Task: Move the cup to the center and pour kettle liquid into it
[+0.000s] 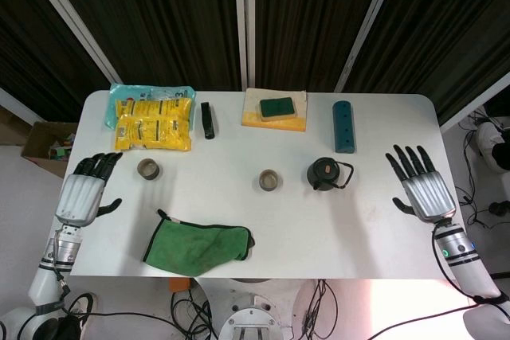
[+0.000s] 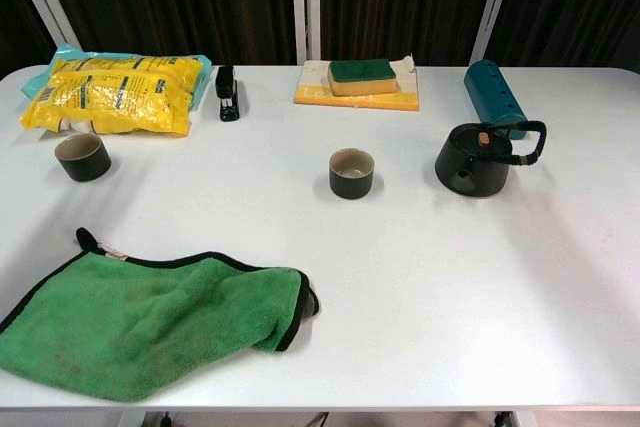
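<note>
A dark cup [image 1: 269, 180] [image 2: 351, 172] stands upright near the table's middle, with nothing touching it. The black kettle [image 1: 327, 173] [image 2: 480, 159] sits just to its right, handle pointing right. A second dark cup [image 1: 147, 168] [image 2: 82, 157] stands at the left. My left hand [image 1: 84, 193] hangs open off the table's left edge, fingers spread. At the table's right edge my right hand [image 1: 422, 185] is open too, well right of the kettle. Neither hand shows in the chest view.
A green cloth [image 1: 199, 244] [image 2: 140, 317] lies at the front left. Along the back are a yellow snack bag [image 1: 153, 123], a black stapler [image 1: 207, 119], a green sponge on a yellow pad [image 1: 276, 109] and a teal cylinder [image 1: 343, 126].
</note>
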Robot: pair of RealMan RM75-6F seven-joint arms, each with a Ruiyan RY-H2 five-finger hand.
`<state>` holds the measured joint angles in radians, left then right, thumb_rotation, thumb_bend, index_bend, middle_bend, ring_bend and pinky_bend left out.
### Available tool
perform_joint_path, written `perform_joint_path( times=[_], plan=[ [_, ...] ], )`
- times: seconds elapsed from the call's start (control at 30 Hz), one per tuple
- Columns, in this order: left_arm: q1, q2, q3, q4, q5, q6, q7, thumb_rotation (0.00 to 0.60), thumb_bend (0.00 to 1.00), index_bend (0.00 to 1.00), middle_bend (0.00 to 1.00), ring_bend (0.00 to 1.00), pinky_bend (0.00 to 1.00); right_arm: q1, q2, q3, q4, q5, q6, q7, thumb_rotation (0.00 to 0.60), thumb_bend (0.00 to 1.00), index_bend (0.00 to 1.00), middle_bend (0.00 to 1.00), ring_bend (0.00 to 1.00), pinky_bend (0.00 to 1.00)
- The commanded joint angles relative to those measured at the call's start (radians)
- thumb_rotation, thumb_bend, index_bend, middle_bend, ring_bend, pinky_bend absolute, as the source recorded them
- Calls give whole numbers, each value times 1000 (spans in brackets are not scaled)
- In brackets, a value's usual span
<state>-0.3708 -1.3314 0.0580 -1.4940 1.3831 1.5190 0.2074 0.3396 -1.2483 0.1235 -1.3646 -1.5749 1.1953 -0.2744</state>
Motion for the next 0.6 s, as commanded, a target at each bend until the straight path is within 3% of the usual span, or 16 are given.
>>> perform_joint_path(
  times=[0.03,0.23,0.6],
  plan=[
    [61,-20,15,56,23,44,-72,600,124,112,153,148,226,102,-50,14,72,9,-120,-113,505,176,0,0,0,0],
    [119,-50,-8,103,37,92,-140,600,124,111,153,148,225,188,-118,3,151,25,-229,-185,505,176,0,0,0,0],
    [175,-72,-42,148,52,108,-165,600,124,111,145,148,225,258,-286,-21,300,15,-236,-131,508,173,0,0,0,0]
  ],
)
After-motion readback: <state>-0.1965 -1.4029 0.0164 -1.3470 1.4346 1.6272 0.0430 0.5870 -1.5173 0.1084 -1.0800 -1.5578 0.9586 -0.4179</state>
